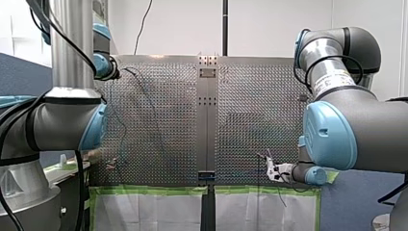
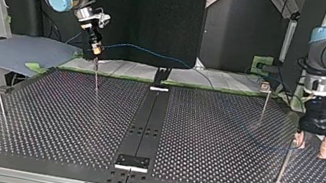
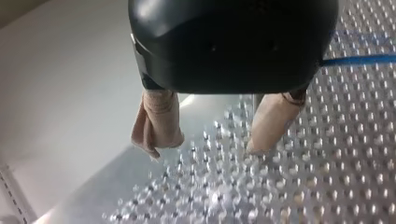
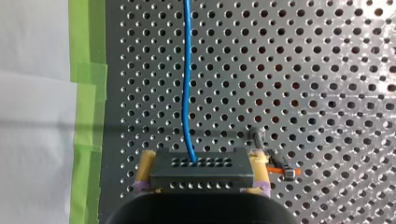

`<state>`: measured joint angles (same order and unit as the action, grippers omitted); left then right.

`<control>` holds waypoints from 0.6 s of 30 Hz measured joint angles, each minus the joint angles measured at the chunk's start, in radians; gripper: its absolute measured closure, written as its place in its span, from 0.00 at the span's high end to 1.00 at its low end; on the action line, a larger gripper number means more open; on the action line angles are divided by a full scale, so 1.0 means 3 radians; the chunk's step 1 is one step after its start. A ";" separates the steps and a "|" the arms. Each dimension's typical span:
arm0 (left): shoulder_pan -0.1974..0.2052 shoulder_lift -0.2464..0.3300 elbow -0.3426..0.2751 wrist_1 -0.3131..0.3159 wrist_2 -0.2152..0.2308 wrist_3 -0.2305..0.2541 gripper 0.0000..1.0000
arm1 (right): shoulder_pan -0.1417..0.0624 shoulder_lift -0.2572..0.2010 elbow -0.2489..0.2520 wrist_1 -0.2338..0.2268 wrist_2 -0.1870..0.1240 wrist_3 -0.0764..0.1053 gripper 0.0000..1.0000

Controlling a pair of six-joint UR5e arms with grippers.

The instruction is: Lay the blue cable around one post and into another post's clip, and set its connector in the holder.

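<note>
My R claw [image 4: 201, 161] is clenched on the dark connector [image 4: 201, 172], w/ yellow pads [image 4: 146, 163] either side. The blue cable [image 4: 187, 79] leaves it straight ahead over the perforated desk [image 4: 327, 70], green tape [image 4: 86, 116] alongside. In the top view this claw hangs at the desk's 10 o'clock, directly over a thin post [image 2: 96, 80]. My L claw [image 3: 212, 137] is released, beige pads [image 3: 156, 123] apart, nothing btwn them, at the desk's 3 o'clock. The cable passes beside it.
</note>
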<state>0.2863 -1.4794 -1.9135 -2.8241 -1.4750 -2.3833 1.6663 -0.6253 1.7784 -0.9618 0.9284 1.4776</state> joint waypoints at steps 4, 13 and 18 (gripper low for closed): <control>0.0022 -0.0114 0.0109 -0.0042 -0.0045 0.0061 1.00 | 0.0005 0.0000 0.0001 -0.0003 0.0000 0.0000 0.00; 0.0065 -0.0329 0.0379 -0.0141 -0.0085 0.0098 1.00 | 0.0006 0.0000 -0.0001 -0.0008 -0.0001 0.0000 0.00; 0.0077 -0.0377 0.0537 -0.0185 -0.0094 0.0187 1.00 | 0.0006 0.0000 -0.0012 0.0002 -0.0001 0.0000 0.00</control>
<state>0.3095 -1.5926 -1.7525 -2.8794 -1.5033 -2.3273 1.6682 -0.6253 1.7748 -0.9613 0.9282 1.4775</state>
